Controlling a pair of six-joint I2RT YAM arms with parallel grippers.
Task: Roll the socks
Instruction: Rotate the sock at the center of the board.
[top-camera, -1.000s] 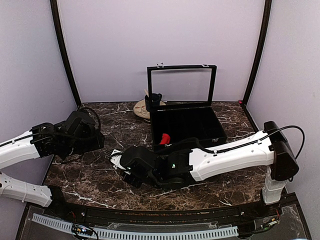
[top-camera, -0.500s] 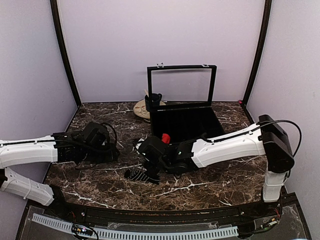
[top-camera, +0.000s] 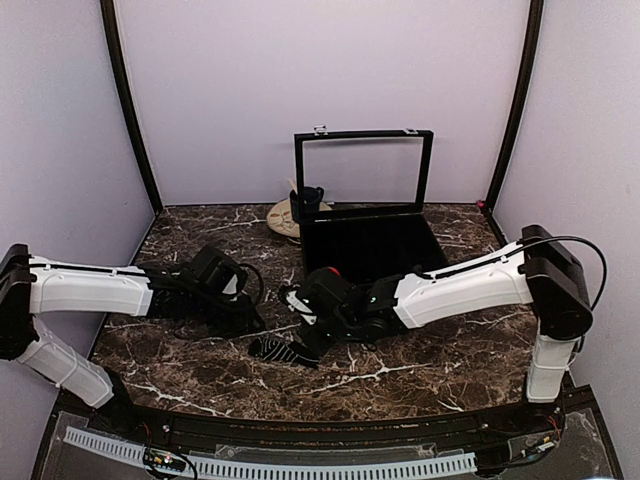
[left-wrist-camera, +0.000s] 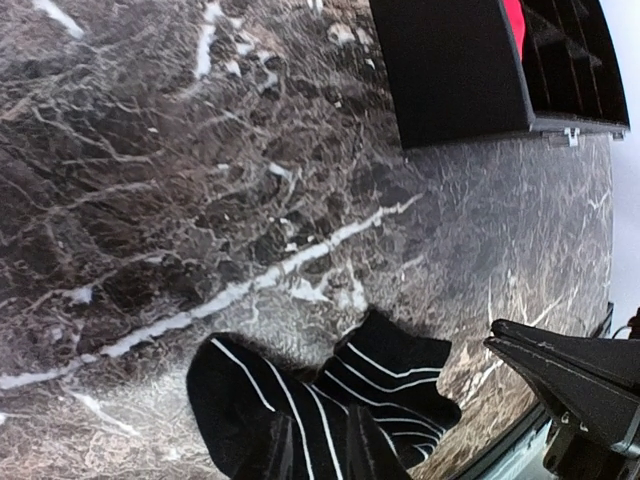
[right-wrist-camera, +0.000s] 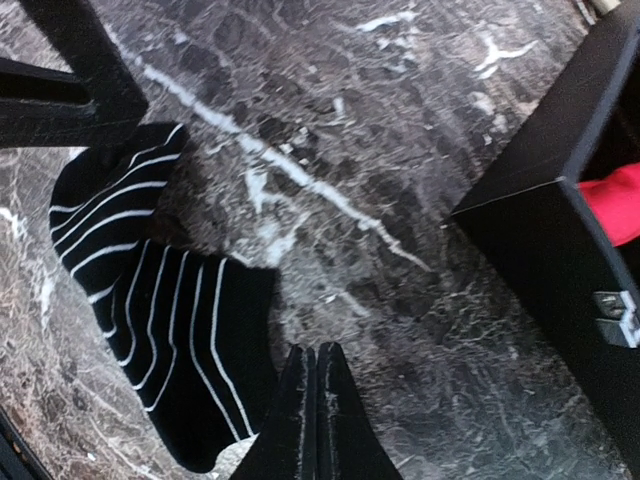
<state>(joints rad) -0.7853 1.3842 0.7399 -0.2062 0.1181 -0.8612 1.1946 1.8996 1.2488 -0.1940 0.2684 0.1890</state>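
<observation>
Left arm (top-camera: 100, 288) advanced, socks (top-camera: 282, 351) black, white-striped

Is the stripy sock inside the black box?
No, the stripy sock lies flat on the marble table, out in front of the black box.

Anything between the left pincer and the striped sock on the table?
Nothing visible. The black striped sock lies uncovered on the marble table, with the left pincer right beside it. The right pincer, shut, sits at the sock's other edge, not between them.
</observation>
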